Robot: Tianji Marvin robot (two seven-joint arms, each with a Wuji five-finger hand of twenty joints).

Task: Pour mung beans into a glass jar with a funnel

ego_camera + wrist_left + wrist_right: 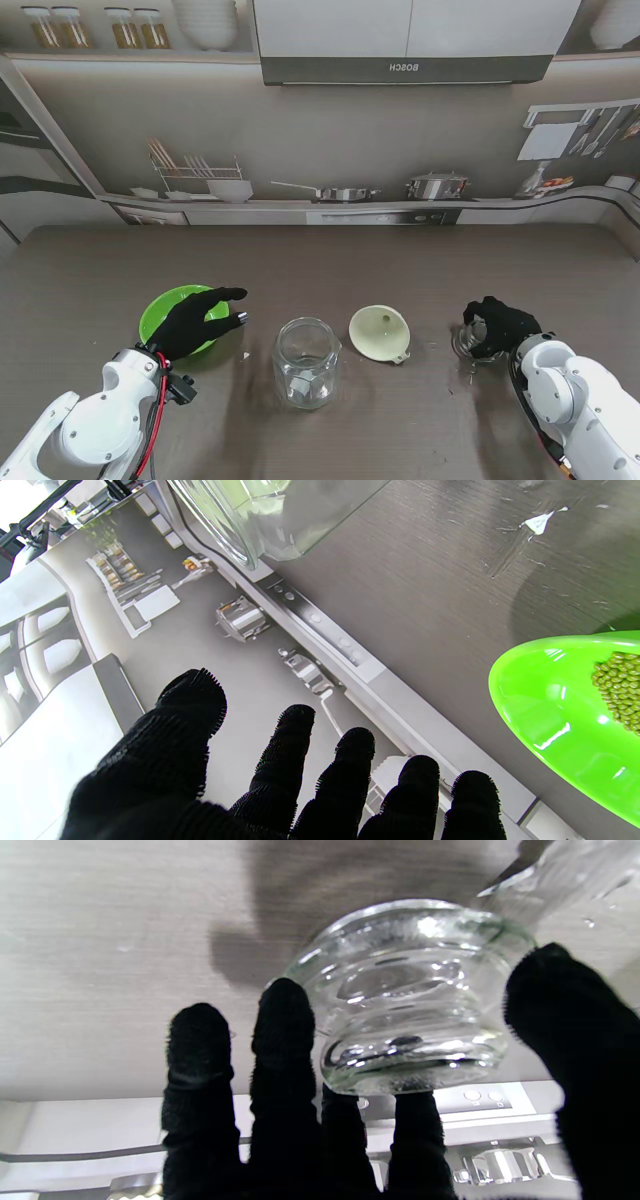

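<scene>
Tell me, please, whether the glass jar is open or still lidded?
Open. The glass jar stands upright with a bare mouth; the right hand holds a glass lid off to its right.

Bright even light, soft shadows, glare on green bowl [560, 720], sharp focus

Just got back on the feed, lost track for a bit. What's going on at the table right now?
The right hand is closed around the glass lid at the table's right side. The left hand hovers open over the green bowl, which has mung beans in it, holding nothing. The glass jar stands open in the middle, and the funnel lies on the table just to its right, not yet on the jar. No beans have been poured.
</scene>
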